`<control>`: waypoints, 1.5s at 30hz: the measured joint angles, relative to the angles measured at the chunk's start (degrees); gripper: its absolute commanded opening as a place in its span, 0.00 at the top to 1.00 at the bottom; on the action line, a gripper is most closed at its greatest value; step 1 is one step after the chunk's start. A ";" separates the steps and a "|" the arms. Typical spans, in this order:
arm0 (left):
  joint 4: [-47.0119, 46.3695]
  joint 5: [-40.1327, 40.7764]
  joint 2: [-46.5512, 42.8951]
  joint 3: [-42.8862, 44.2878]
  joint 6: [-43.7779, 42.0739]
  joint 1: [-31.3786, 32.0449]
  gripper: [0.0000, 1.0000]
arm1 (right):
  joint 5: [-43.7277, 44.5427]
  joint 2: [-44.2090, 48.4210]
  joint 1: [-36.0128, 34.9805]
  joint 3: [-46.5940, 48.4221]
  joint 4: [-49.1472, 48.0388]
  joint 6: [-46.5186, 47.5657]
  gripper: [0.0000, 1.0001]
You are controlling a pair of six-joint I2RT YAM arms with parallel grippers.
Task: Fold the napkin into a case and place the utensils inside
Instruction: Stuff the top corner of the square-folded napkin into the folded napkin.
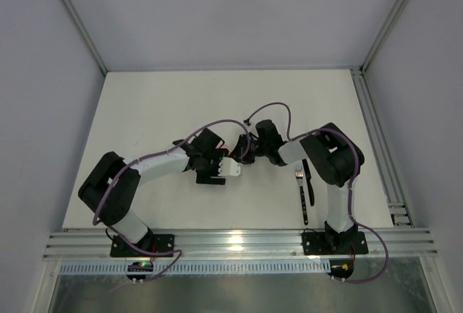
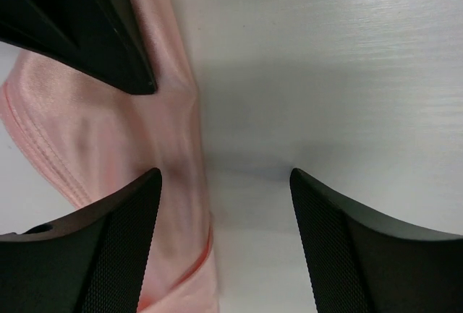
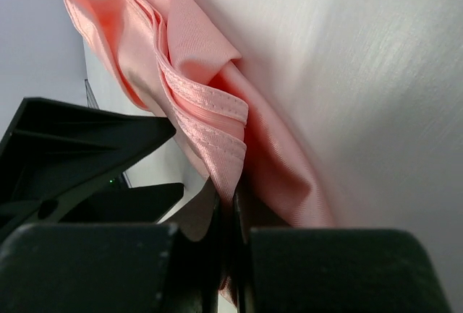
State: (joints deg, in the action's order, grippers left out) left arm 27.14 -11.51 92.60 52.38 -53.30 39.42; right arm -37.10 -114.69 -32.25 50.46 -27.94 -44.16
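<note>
Your left tool (image 2: 224, 174) hangs released, jaws wide apart with the napkin's edge between them. In its wrist view the napkin (image 2: 87, 132) lies toward the left of the frame, and its long folded edge runs from top to bottom beside the left finger (image 2: 108, 248). The gap itself frames a strip of cloth at its left and otherwise bare tabletop (image 2: 347, 74). So any new grasp here would catch only the cloth's edge. Your right tool (image 3: 228, 208) is clenched on the napkin, pinching a stitched fold at the lower centre of its view. From above, both tools meet mid-frame and only a pink sliver of cloth shows between them. The cloth looks soft and slightly shiny. It is bunched into several loose layers with doubled hems showing, not yet a neat case by my reading. The utensils (image 1: 307, 190) lie at the right of the top view, lengthwise up the frame. They are right beside the right arm, which is clearly the nearer one.
</note>
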 measured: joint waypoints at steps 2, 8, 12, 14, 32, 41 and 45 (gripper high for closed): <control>-2.29 1.57 -0.68 -1.27 -0.94 0.83 0.30 | -0.15 -0.09 0.09 -0.20 -0.42 -0.66 0.96; -9.55 6.01 -1.16 -3.34 -3.19 1.55 0.29 | -0.42 -0.13 0.13 -0.79 -1.27 -2.08 0.96; -11.69 7.72 -0.72 -3.63 -4.96 1.55 0.33 | -0.98 -0.46 0.22 -0.81 -1.77 -2.49 0.96; -11.74 8.00 -0.15 -3.23 -5.90 1.55 0.38 | -1.07 -0.48 0.24 -0.81 -1.77 -2.56 0.96; -10.93 6.93 2.71 -2.10 -10.19 1.16 1.00 | 1.29 4.15 0.11 -1.31 4.13 0.70 0.54; -8.74 4.96 2.69 -1.29 -11.69 0.39 0.98 | 7.52 9.03 1.01 3.06 21.31 11.19 0.48; -6.78 4.11 2.69 -0.55 -11.69 0.28 0.98 | 8.17 9.01 1.05 5.03 23.69 13.22 0.48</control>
State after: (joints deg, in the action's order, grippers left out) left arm 20.36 -7.40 95.29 51.83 -64.99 39.70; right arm -28.93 -105.69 -31.20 55.48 -4.25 -30.94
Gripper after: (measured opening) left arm 0.027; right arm 0.518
